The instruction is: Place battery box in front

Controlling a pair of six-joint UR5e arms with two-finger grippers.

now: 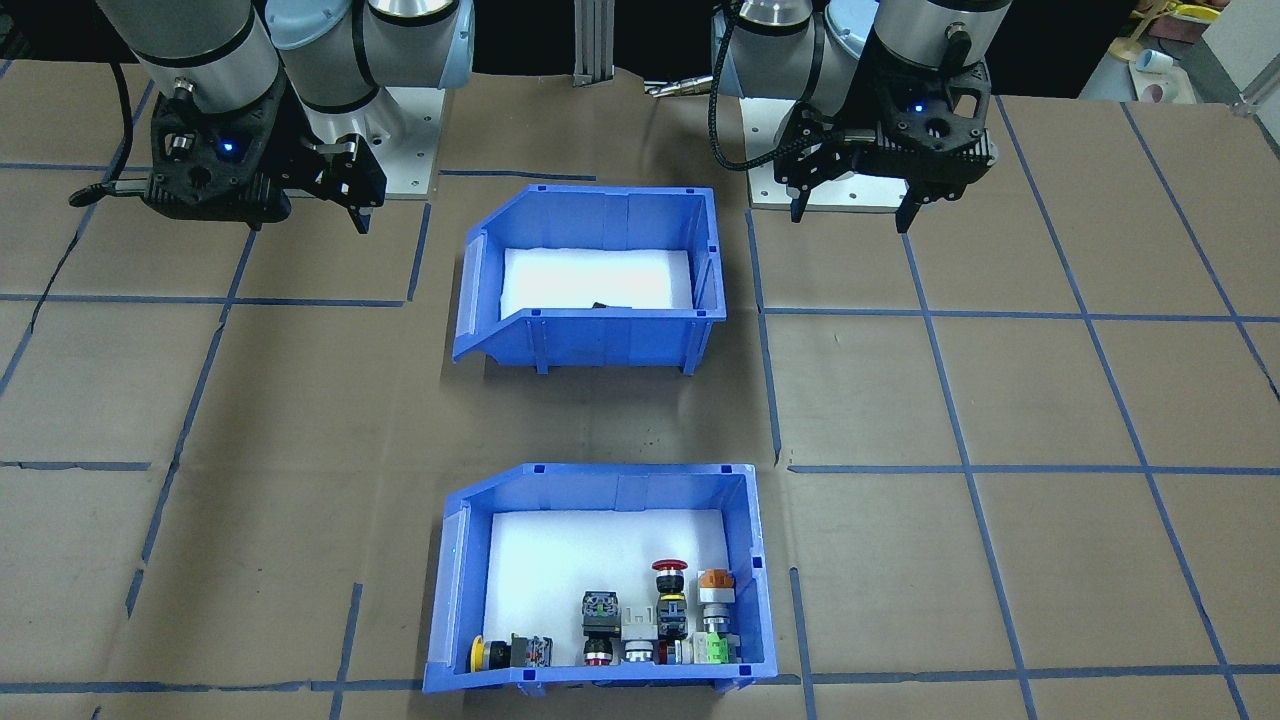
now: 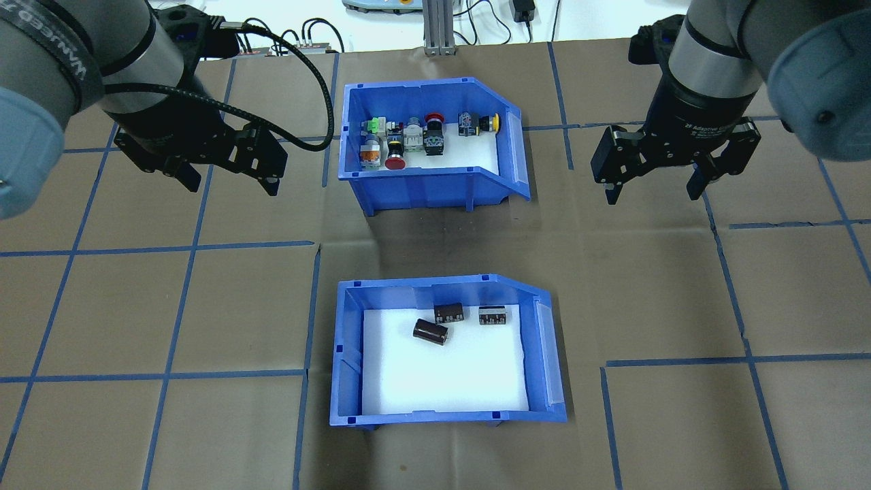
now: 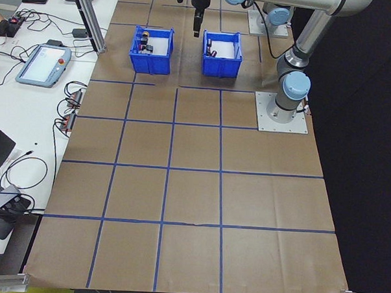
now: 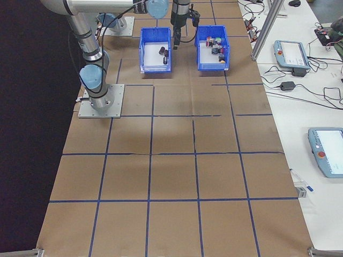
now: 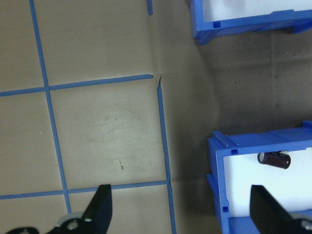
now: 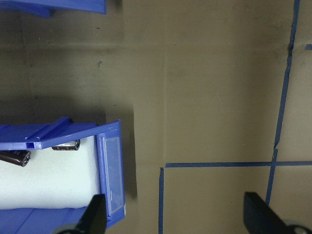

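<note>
Nearest the robot's edge of the table, the battery box [image 2: 449, 354] sits untouched behind the switch bin [image 2: 429, 153]; left gripper [image 2: 228, 173] and right gripper [image 2: 656, 184] hover open, so the move appears not yet begun

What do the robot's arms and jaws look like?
Both arms are silver-grey tubes with pale blue joint caps and black bands. The left gripper and right gripper are black, with two jaws each. A black ribbed cable loops by the left one. The right wrist carries white lettering, and each wrist shows a small blue light.
</note>
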